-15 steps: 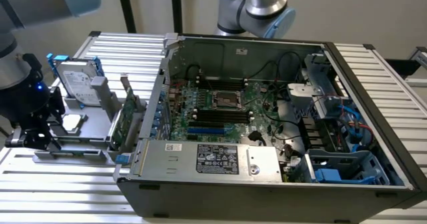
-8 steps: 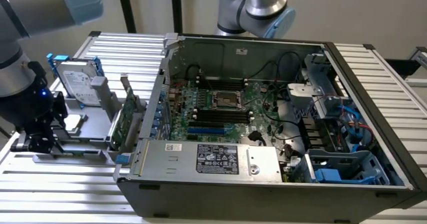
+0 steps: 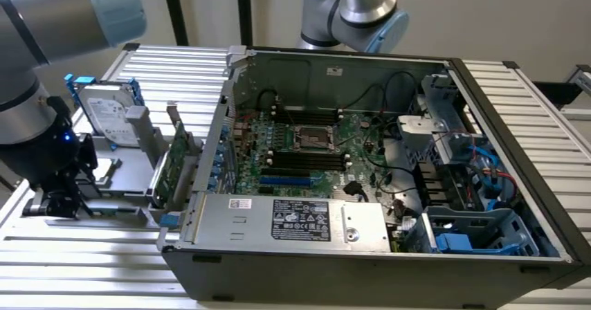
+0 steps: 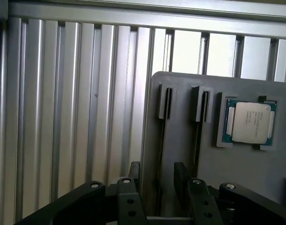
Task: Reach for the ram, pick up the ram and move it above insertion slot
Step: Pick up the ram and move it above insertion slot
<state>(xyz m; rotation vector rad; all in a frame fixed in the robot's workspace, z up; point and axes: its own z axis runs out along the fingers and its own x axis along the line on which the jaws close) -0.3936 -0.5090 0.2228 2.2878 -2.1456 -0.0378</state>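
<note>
Resting place of the ram [image 4: 162, 150]: apparently on edge in a slot of the grey holder, the slot nearest the holder's outer edge. It reads as a thin dark line along the slot, and its green face cannot be made out.
Gripper [image 4: 157, 171]: low over the near end of that slot, with one of the fingertips [image 4: 134, 169] on each side of the line. A moderate gap lies between them and nothing is clamped. Whether they touch the ram cannot be told.
Gripper, exterior view: down at the holder's edge on the exterior view's left.
Second slot [image 4: 199, 136]: just beside the first and parallel to it, with a grey bracket at its far end.
Processor chip [image 4: 250, 122]: flat in a recess of the holder, beyond the second slot.
Holder [image 4: 245, 173]: a grey tray on the ribbed tabletop [image 4: 63, 117].
Hard drive [image 3: 106, 116]: upright at the holder's far edge, between blue rails.
Expansion card [image 3: 182, 159]: upright along the holder's edge nearest the computer case [image 3: 499, 254].
Computer case: lying open on the tabletop, well apart from the gripper.
Insertion slots [image 3: 305, 161]: dark rows on the motherboard [image 3: 351, 133] inside the case, beside the processor socket.
Power supply [image 3: 295, 220]: along the case's near wall.
</note>
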